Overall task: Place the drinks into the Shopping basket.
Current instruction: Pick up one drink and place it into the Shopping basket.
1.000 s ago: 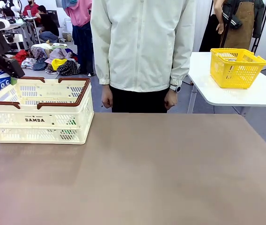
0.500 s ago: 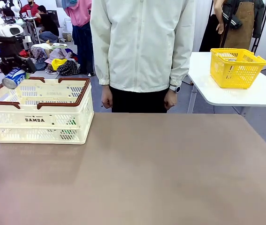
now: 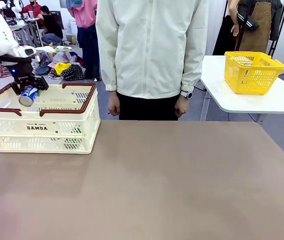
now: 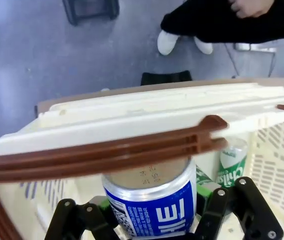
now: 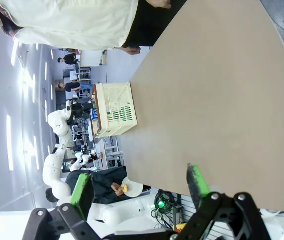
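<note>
our left claw (image 3: 30,89), pinching one blue can (image 3: 28,96), has come in over the shopping basket (image 3: 44,131) rim; one green can (image 4: 232,159) sits inside it. right claw (image 5: 139,187) spread.

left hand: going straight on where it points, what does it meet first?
Probably the inside bottom of the Shopping basket, below the can; the blue can in the left hand would touch first. Depth is unclear.
</note>
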